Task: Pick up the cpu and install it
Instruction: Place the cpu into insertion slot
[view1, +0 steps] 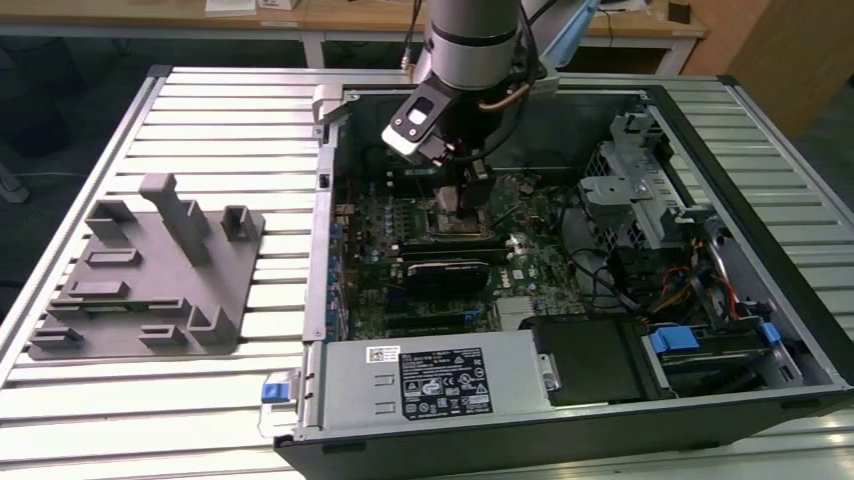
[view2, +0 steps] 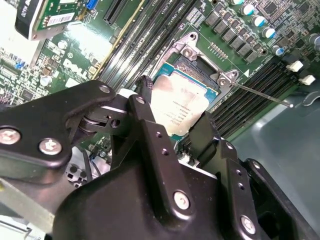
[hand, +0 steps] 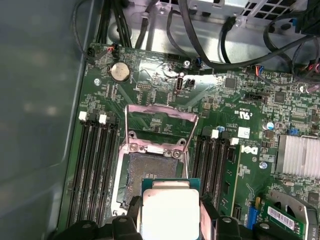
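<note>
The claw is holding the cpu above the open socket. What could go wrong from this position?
1. The cpu, gripped at its edges by the claw, seems not to be squarely over the open socket. If lowered off-centre or tilted, it may damage the contacts.
2. The raised load plate and its lever stand close by, so the claw might catch them.

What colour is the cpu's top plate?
Silvery-grey metal; the cpu shows best in the first wrist view.
</note>
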